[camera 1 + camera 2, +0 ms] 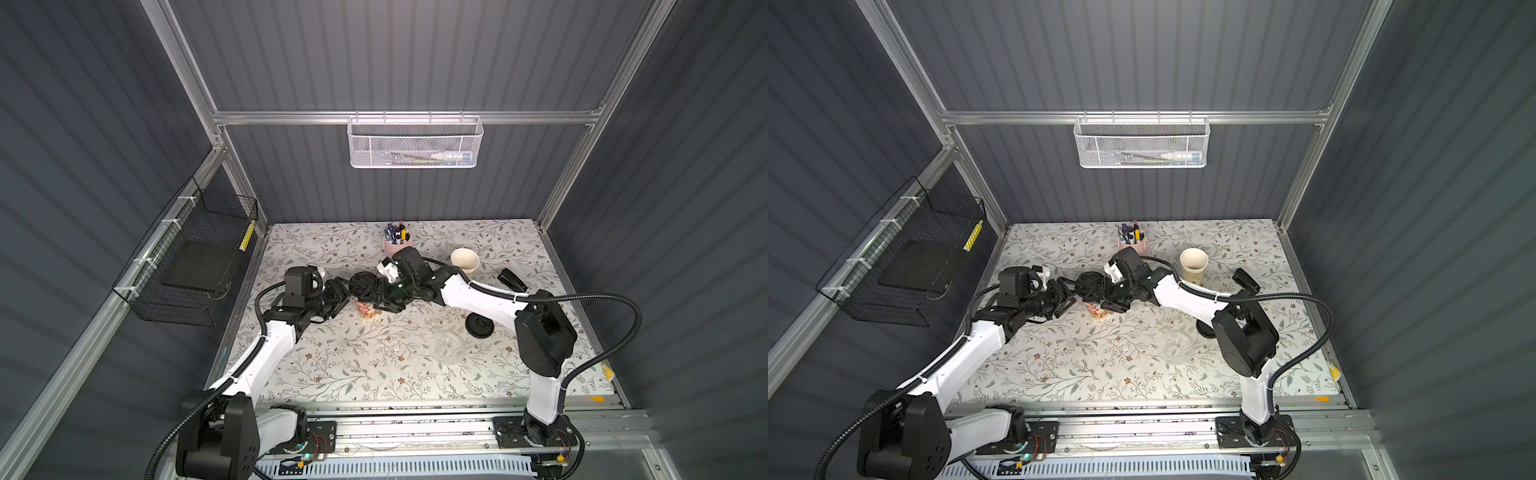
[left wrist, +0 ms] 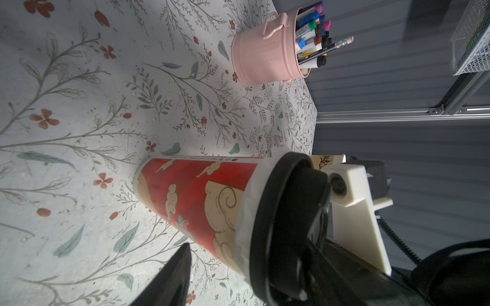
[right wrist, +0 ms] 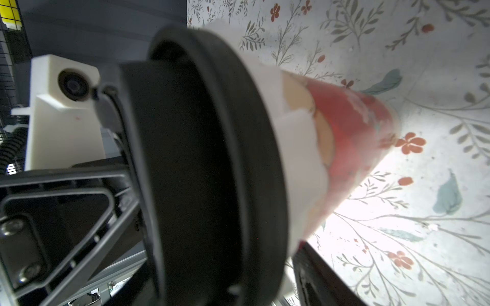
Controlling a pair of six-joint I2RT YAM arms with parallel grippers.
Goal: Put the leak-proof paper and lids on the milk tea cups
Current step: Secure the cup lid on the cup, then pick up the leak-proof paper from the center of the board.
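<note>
Red cup [image 2: 191, 196] stands on the surface [image 1: 332, 374], its film [image 2: 248, 201] skirting out under the black lid [image 2: 278, 212]. My left jaws and right jaws crowd that lid, part open; a grip, I can't tell. The spare film [image 1: 446, 347] lies apart from the bare cream cup [image 1: 465, 259]. It looks flimsy and crinkly, so I'd pinch its edge lightly.

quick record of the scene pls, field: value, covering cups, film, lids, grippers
red cup: upright, mid-table, black lid on
film under lid: edge hangs out below the lid rim
cream cup: upright, open, no film
loose film sheet: lying on table
loose lid: on table near that sheet
left gripper: at the red cup's lid, grip unclear
right gripper: same, opposite side
</note>
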